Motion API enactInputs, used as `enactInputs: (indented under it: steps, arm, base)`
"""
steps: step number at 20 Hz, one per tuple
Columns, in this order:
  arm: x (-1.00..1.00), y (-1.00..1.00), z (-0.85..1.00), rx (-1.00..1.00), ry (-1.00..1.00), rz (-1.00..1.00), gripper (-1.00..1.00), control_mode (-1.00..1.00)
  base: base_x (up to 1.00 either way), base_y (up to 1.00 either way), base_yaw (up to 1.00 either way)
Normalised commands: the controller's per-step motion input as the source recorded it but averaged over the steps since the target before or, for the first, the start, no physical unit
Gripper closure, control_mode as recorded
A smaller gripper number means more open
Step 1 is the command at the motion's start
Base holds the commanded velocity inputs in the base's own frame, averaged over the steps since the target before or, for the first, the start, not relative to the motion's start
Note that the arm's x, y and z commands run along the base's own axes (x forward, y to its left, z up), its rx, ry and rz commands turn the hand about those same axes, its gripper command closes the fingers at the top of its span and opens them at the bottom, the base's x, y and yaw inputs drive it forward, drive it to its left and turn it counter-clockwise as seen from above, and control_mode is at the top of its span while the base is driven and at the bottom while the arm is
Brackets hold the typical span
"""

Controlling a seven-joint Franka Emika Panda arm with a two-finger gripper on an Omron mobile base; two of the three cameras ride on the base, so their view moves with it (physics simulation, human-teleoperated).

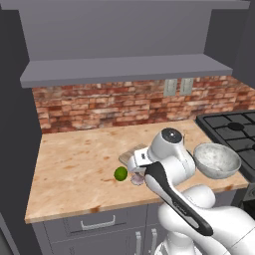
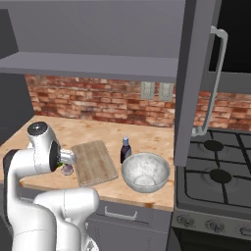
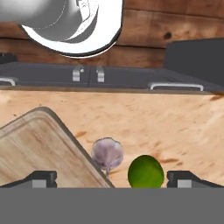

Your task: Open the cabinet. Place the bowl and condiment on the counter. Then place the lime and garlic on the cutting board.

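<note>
The lime and garlic lie side by side on the tabletop, just off the near left edge of the cutting board. The bowl and condiment already stand right of the board, the cabinet door open. The fingers hover wide open and empty above both. Judging by this, the produce step is in hand; next comes descending, closing on one, then carrying it onto the board.

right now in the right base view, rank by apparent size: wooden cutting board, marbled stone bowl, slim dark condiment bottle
1. Light brown wooden cutting board and marbled grey-white stone bowl: similar in spread, too close to rank.
2. Slim dark condiment bottle with a pale cap: clearly smallest.
</note>
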Motion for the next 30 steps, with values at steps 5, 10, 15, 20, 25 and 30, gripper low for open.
enactInputs:
  steps: [5,10,15,20,25,30]
  arm:
    - [0.19,0.02,-0.23,-0.01,0.0,0.0,-1.0,-1.0]
    - [0.16,0.01,-0.25,-0.01,0.0,0.0,-1.0,-1.0]
    - [0.08,0.03,-0.2,-0.01,0.0,0.0,-1.0,-1.0]
    - [0.0,0.0,-0.24,0.0,0.0,0.0,-1.0,-1.0]
    - [0.0,0.0,-0.24,0.0,0.0,0.0,-1.0,-1.0]
    - [0.0,0.0,-0.25,0.0,-0.01,0.0,-1.0,-1.0]
  base:
    - [0.0,0.0,0.0]
    - [0.0,0.0,0.0]
    - [0.0,0.0,0.0]
    - [0.0,0.0,0.0]
    - [0.0,0.0,0.0]
    - [0.0,0.0,0.0]
